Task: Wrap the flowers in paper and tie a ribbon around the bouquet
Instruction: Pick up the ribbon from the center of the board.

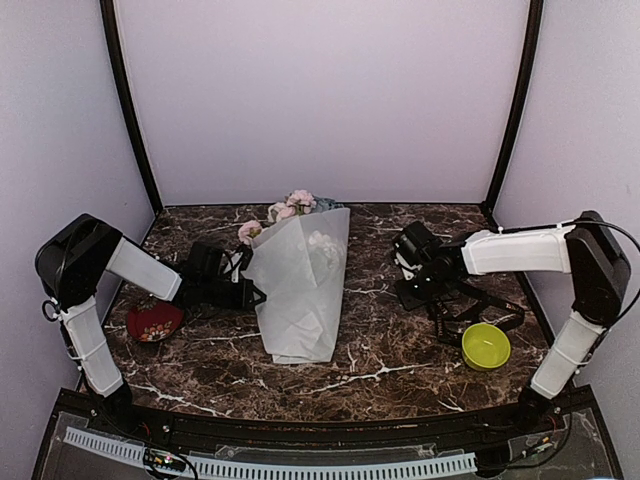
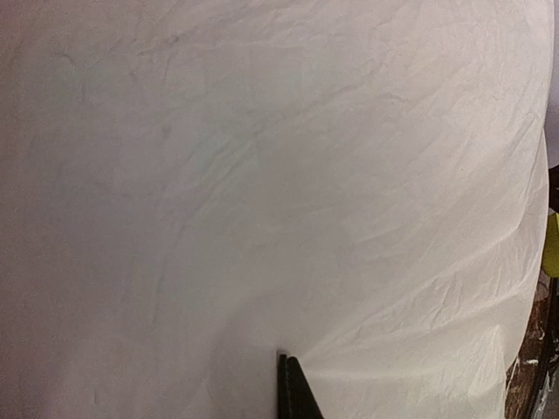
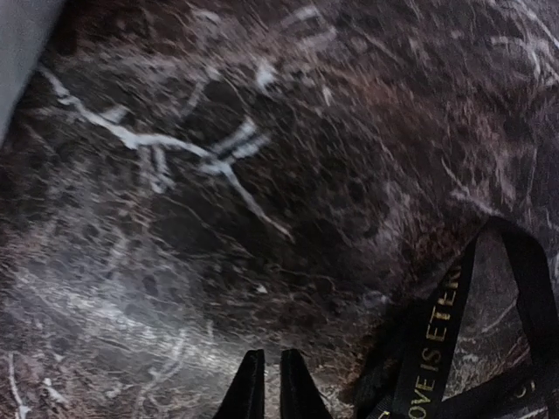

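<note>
Bouquet (image 1: 300,285) lies mid-table, narrow end towards the arm bases, wide mouth towards the back wall. The paper (image 1: 310,300) is frosted white, folded into a cone with a crisp fold line down its length. The flowers (image 1: 290,208) poke out at the far end: pink and white blooms, a blue-grey one behind. Stems hidden inside the wrap.

Ribbon (image 1: 490,312) lies loose on the dark marble table (image 1: 400,370), right of the bouquet and apart from it, just behind a yellow-green bowl (image 1: 486,345). A red bowl (image 1: 153,320) sits near the left arm.

Left arm is bent low, forearm reaching right. The left gripper (image 1: 255,295) meets the cone's left edge. Right arm is stretched left and level, with the right gripper (image 1: 408,290) angled down at the table beside the ribbon.

Left wrist view: wrinkled paper (image 2: 279,192) fills the frame. The left gripper (image 2: 286,371) has its tips pressed together on a pinch of paper, creases fanning out from them; the overhead cannot show this.

Right wrist view: the right gripper (image 3: 271,384) has its tips a sliver apart over bare marble, nothing between them. The ribbon (image 3: 437,349) lies just right of them, its gold lettering too small to see from overhead.
</note>
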Robot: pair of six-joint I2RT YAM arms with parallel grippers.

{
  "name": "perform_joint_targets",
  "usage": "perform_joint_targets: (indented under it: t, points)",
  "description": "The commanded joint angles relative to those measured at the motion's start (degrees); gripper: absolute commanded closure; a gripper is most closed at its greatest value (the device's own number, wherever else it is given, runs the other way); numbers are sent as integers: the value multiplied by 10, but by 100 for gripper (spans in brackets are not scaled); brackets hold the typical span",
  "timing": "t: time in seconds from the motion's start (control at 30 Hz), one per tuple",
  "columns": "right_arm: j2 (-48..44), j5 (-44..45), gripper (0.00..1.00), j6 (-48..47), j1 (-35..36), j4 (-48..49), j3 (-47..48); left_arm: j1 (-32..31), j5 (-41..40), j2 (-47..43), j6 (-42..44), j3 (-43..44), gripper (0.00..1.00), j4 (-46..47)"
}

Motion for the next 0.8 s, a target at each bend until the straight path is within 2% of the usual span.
perform_joint_targets:
  t: [0.0, 0.1, 0.53, 0.57, 0.6, 0.63, 0.67, 0.77]
  points:
    - [28, 71, 83, 66, -25, -87, -6, 5, -28, 9, 14, -4, 100, -54]
    - [36, 76, 76, 72, -45, -72, -20, 5, -26, 8, 14, -4, 100, -53]
    - [65, 18, 74, 59, -86, -24, -30, 5, -28, 6, 19, -3, 100, -56]
    - [67, 9, 77, 55, -91, -15, -33, 5, -28, 7, 19, -2, 100, -57]
    - [68, -4, 84, 50, -98, -7, -36, 5, -28, 6, 20, -1, 100, -58]
    - [69, -18, 96, 45, -106, 2, -38, 5, -29, 6, 22, 0, 100, -59]
    - [69, -33, 100, 41, -116, 13, -39, 6, -30, 6, 22, 1, 100, -62]
    - [55, -80, 100, 24, -151, 39, -24, 5, -35, 5, 24, 1, 100, -69]
